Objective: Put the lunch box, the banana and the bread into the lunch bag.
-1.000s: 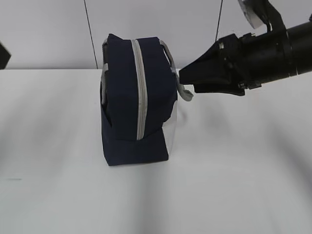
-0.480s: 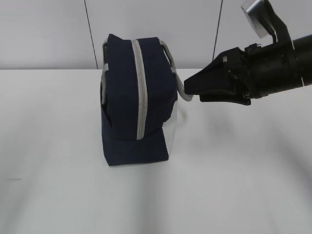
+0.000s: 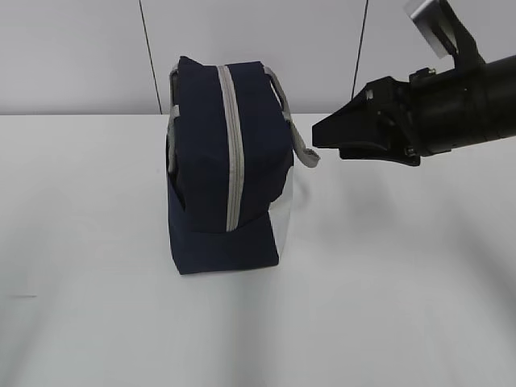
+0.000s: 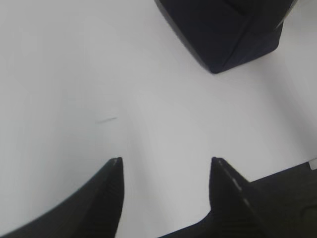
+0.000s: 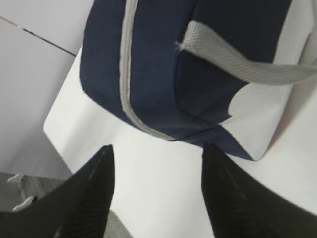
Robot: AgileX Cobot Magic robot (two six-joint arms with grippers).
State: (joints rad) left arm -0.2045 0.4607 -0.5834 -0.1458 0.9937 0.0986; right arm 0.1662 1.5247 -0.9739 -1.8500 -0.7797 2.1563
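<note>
Bag (image 3: 226, 169) stands upright on the table (image 3: 387, 306), left of centre, zipper line running over the top and down the near end. From these views the zip looks drawn closed, though the far side is hidden, so I hold that loosely. Lunch box, banana and bread appear in no view; none lies on the visible table. Judgement: the items are probably inside and the task is at or near its end, but the contents cannot be confirmed.

Right gripper (image 3: 316, 135) hangs in the air just right of the bag at the height of its upper part, near the loose grey handle (image 3: 305, 153) but apart from it. Jaws stand spread, nothing between them; the right wrist view shows bag and handle beyond the tips. Left gripper (image 4: 166, 161) is likewise spread and empty, above bare table with the bag's corner well ahead.

Room: wide free table in front and to the right of the bag. Back edge of the table meets the wall close behind the bag, so little space there. The drooping handle is the one snag near the right jaws.
</note>
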